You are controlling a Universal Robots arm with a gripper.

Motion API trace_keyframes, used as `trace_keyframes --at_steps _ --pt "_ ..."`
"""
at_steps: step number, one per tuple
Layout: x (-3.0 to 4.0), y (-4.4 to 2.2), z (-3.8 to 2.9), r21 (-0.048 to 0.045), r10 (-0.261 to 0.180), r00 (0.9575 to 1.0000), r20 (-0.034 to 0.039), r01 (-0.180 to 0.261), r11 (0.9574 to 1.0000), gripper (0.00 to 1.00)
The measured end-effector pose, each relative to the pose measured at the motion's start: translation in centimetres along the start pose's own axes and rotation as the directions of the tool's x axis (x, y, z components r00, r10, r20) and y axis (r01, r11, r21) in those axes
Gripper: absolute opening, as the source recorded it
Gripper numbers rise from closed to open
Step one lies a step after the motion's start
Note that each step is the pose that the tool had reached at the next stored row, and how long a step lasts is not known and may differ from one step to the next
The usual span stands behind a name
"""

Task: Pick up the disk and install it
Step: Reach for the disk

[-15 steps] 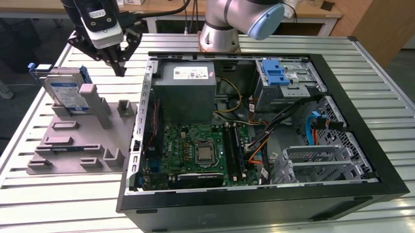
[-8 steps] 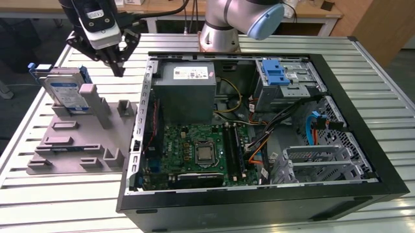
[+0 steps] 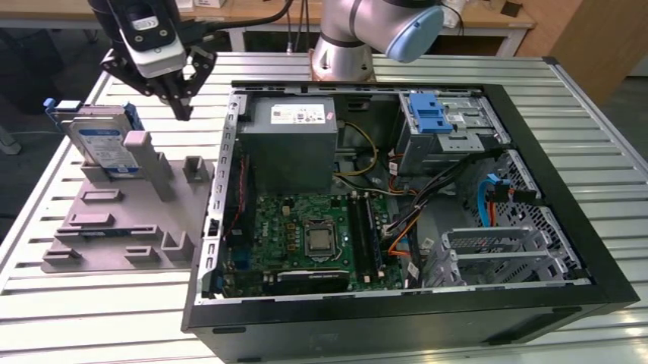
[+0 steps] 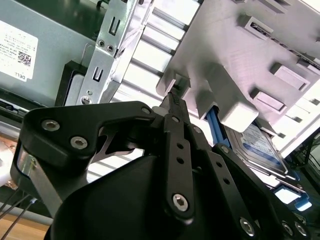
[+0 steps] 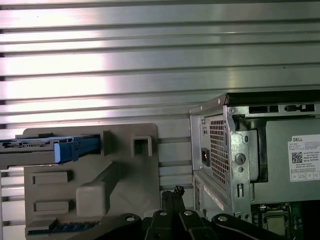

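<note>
Gripper (image 4: 172,99) clenched, holding nothing, hovers near grey holder (image 3: 111,227) | disk (image 3: 102,144) stands on edge in that holder, apart from the gripper, on the exterior view's left of open computer case (image 3: 567,296) | progress: judged at start; disk not yet lifted, not yet installed in case

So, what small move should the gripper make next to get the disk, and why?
Probably shift the gripper sideways toward the exterior view's left, until it is above the disk. The gripper hangs shut and empty over the grey holder, close to the computer case wall, while the disk stands on edge in the holder's slot, untouched.
</note>
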State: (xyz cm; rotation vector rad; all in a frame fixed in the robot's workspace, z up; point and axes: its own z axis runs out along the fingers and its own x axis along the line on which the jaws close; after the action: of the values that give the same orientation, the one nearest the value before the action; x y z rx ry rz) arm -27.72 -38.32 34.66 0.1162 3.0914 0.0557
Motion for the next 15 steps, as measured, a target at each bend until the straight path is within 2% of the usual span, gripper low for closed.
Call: trace_keyframes --at_steps 15 --pt "0.65 -0.01 0.12 0.0002 0.000 1.0000 -0.0022 0.000 1.0000 0.11"
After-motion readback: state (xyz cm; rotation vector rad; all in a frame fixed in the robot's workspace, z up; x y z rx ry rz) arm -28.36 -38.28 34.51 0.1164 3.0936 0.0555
